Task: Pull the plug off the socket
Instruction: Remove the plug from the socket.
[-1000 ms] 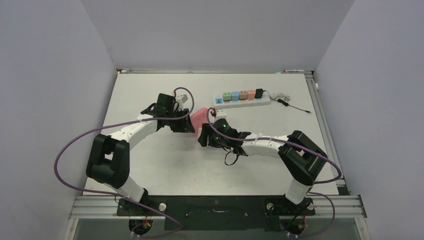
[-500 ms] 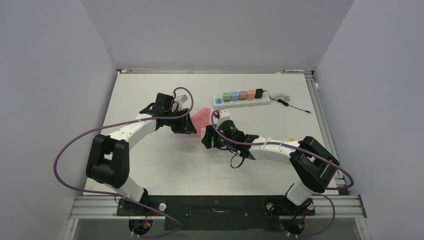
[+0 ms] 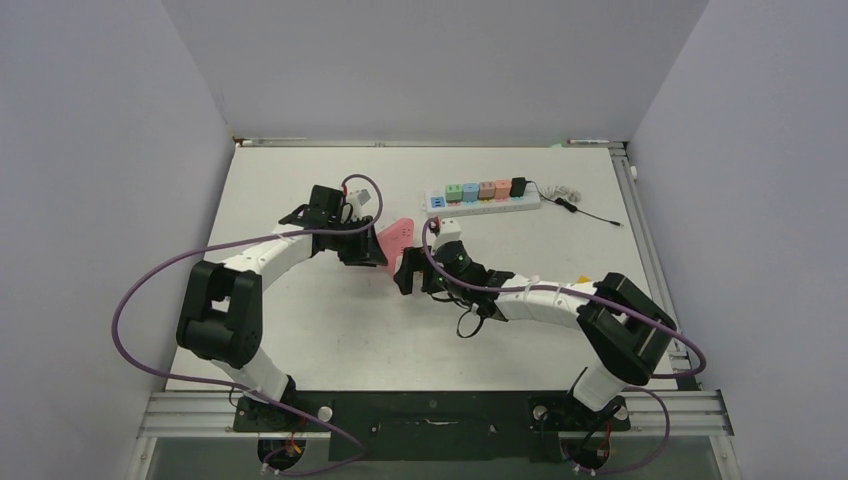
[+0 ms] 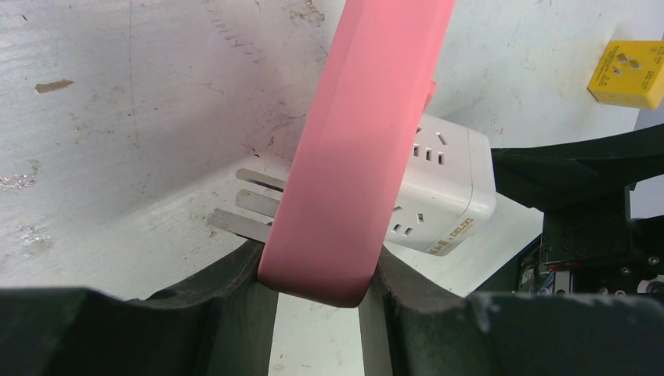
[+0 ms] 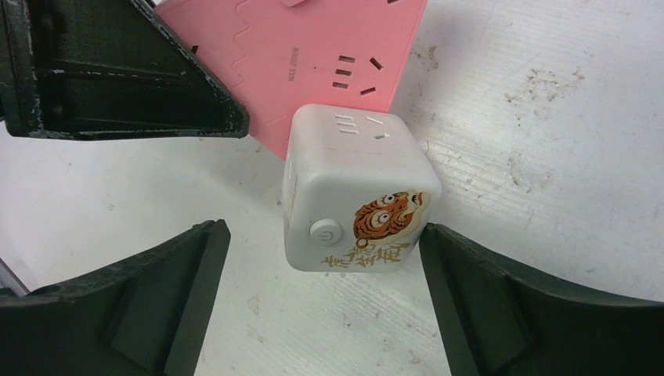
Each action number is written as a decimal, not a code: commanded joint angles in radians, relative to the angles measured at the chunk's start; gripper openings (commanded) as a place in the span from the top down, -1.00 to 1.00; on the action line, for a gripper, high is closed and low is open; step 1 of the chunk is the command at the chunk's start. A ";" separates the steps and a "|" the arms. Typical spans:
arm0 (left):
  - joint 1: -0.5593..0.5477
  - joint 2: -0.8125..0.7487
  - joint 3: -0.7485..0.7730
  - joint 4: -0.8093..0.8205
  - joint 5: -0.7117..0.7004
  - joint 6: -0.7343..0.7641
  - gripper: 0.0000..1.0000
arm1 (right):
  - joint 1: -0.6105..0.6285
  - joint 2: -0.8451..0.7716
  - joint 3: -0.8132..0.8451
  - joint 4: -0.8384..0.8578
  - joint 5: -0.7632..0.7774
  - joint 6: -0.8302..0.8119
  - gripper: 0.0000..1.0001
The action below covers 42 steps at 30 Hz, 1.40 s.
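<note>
pink socket point(image 4: 356, 149) cropped at top edge, white plug point(image 4: 450, 192) partly hidden behind it, label point(image 4: 452, 233) seemingly illegible

A: Room, pls?
B: White table point(image 3: 330, 340), scuffed & stained up close. Plain pale-grey back wall point(image 3: 420, 70), left wall point(image 3: 90, 150), right wall point(image 3: 760, 150). Alu rail point(image 3: 190, 412) at near edge. Soft, even light.

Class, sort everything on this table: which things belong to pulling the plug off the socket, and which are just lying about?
Belong to the job: pink socket, held by the left gripper; white cube plug, inside the open right gripper.
Lying about: white power strip, its coloured adapters, black cable, yellow block.
</note>
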 commanded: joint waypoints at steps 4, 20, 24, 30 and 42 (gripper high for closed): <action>0.001 0.015 0.048 0.019 0.006 0.009 1.00 | 0.034 0.026 0.007 0.100 0.078 0.045 -1.00; 0.001 0.025 0.052 0.019 0.014 0.015 1.00 | -0.048 0.114 0.022 0.207 -0.011 0.110 -0.73; 0.000 0.027 0.054 0.018 0.014 0.015 1.00 | -0.049 0.126 0.037 0.202 -0.012 0.098 -0.69; 0.001 0.025 0.054 0.016 0.002 0.018 1.00 | -0.046 0.139 0.039 0.194 -0.047 0.098 -0.13; -0.012 0.031 0.055 0.017 -0.006 0.019 1.00 | 0.050 0.177 0.214 -0.137 0.267 0.145 0.46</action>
